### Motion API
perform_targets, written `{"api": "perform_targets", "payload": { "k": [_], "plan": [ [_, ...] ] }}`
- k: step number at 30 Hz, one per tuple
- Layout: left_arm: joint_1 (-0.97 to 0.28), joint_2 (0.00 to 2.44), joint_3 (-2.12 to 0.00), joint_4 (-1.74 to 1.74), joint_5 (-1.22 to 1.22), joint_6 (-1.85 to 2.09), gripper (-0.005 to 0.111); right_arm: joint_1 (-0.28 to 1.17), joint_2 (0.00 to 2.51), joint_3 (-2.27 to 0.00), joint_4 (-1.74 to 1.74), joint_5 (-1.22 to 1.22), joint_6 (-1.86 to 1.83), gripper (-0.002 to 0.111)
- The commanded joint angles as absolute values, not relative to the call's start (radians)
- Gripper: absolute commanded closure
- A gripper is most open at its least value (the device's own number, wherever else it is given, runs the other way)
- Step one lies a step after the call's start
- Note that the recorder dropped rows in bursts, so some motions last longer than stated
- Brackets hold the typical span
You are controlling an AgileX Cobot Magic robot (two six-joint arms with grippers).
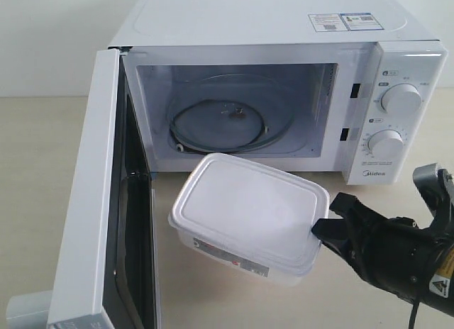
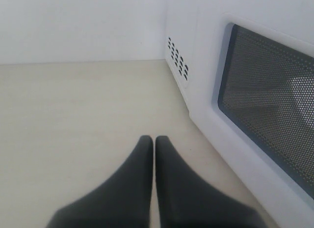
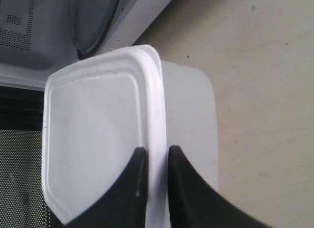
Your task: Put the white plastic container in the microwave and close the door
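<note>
The right gripper (image 1: 320,231), black-fingered, is clamped on the rim of the shallow, translucent-white plastic container (image 1: 248,208). The right wrist view shows one finger lying on the flat lid and the other under the lip (image 3: 153,156). The box hangs tilted in front of the boxy white microwave (image 1: 284,24), apparently clear of the pale tabletop (image 1: 42,145), with its red-marked label facing 6 o'clock in the exterior view.

In that view the gripper holds the box's short end at about 4 o'clock. The long axis runs from there towards 10 o'clock, so it points away from the tool and lies roughly across the oven's mouth. The cavity and its round glass turntable (image 1: 223,123) sit at 12 o'clock from the box, near but not yet under it. My judgement is that the coming move is a pull back from the oven, setting the box down on the tabletop and letting go.

The wide white door (image 1: 85,201) with its dark window stands fully open at 9 o'clock from the box, leaving the way clear.

The left gripper (image 2: 154,139) has its dark fingers pressed together on nothing. It waits low over the table by the door's outer face, whose mesh window (image 2: 267,105) fills one side of its view. That arm is the nearer one for swinging the door shut afterwards
</note>
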State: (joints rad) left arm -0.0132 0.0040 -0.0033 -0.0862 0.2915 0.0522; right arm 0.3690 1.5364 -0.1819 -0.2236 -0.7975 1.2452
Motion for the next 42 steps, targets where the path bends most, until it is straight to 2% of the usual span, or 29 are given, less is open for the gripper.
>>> {"api": "perform_targets", "payload": {
  "k": [1, 20, 27, 42],
  "plan": [
    [-0.011, 0.000, 0.000, -0.085, 0.293, 0.054, 0.103, 0.370, 1.535, -0.182, -0.206, -0.832, 1.248, 0.108],
    [-0.011, 0.000, 0.000, -0.085, 0.293, 0.054, 0.103, 0.370, 1.535, -0.040, -0.080, -0.927, 1.306, 0.108],
    [-0.011, 0.000, 0.000, -0.085, 0.293, 0.054, 0.103, 0.370, 1.535, 0.000, 0.063, -0.960, 1.295, 0.108],
    [-0.011, 0.000, 0.000, -0.085, 0.293, 0.054, 0.103, 0.370, 1.535, 0.000, 0.026, -0.838, 1.246, 0.108]
  ]
}}
